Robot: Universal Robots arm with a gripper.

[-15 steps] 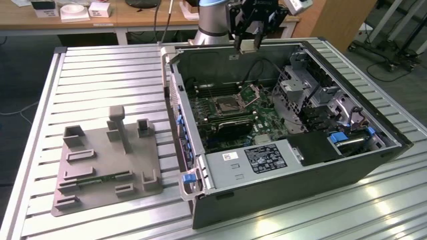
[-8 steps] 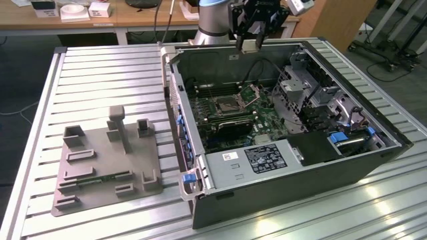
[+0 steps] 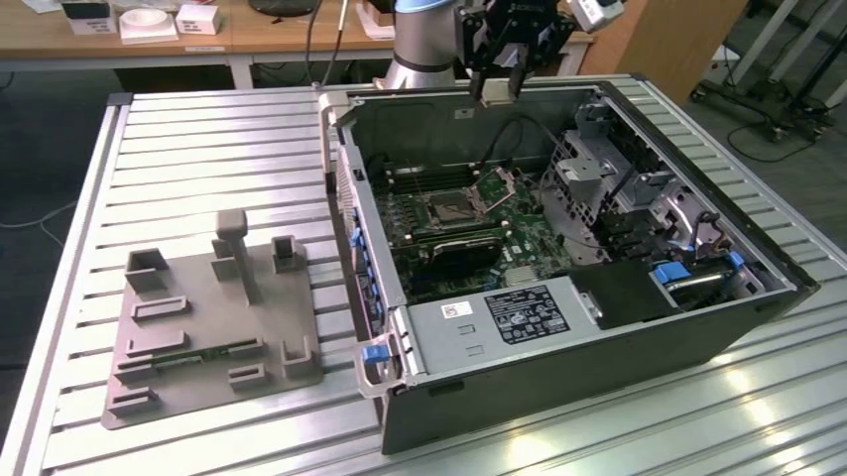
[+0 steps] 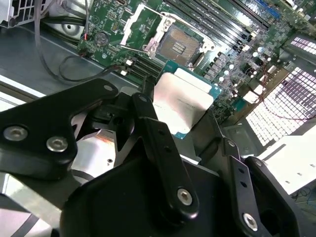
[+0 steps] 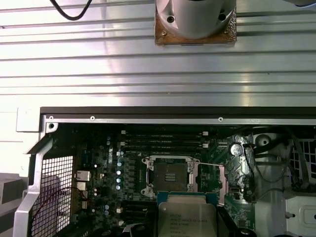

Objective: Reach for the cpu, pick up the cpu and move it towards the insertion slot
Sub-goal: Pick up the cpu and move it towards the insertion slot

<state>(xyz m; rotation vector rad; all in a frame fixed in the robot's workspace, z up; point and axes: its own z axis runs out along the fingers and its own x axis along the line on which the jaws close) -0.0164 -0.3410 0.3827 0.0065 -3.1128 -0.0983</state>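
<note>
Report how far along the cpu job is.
Done: the cpu is picked up, clamped in the gripper and held in the air above the open computer case. In hand: carrying it over the motherboard. Left: the insertion slot sits open and empty.

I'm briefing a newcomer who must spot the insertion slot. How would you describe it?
Look into the open computer case on the slatted table. On its green motherboard sits the insertion slot: a square socket, dark centre framed in shiny metal, its hinged plate raised. The nearby memory slots are long, narrow and black.
</note>
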